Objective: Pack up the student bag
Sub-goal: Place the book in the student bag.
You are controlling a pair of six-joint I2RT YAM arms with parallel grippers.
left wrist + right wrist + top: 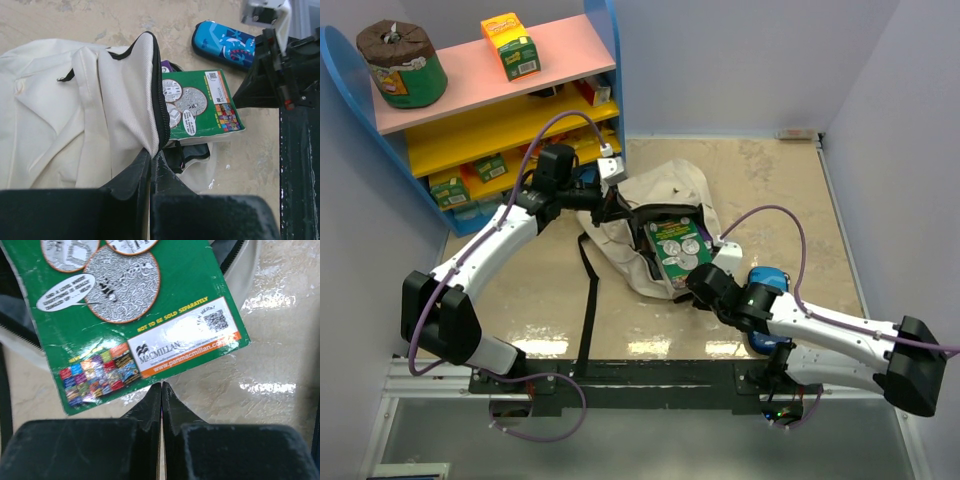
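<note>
The beige student bag [660, 192] lies on the floor with its mouth toward the arms. My left gripper [610, 205] is shut on the bag's flap at the black zipper trim [159, 115] and holds the mouth up; in the left wrist view the gripper [152, 152] pinches the fabric [50, 125]. A green book [678, 250] sticks halfway out of the mouth, as the left wrist view [200, 102] also shows. My right gripper [692, 282] is shut and empty, its tips [161, 385] against the book's near edge [125, 305].
A glossy blue pencil case [767, 280] lies on the floor beside my right arm, also in the left wrist view [225, 42]. The bag's black strap [588, 300] trails toward the near edge. A coloured shelf unit [500, 90] with boxes stands at the back left.
</note>
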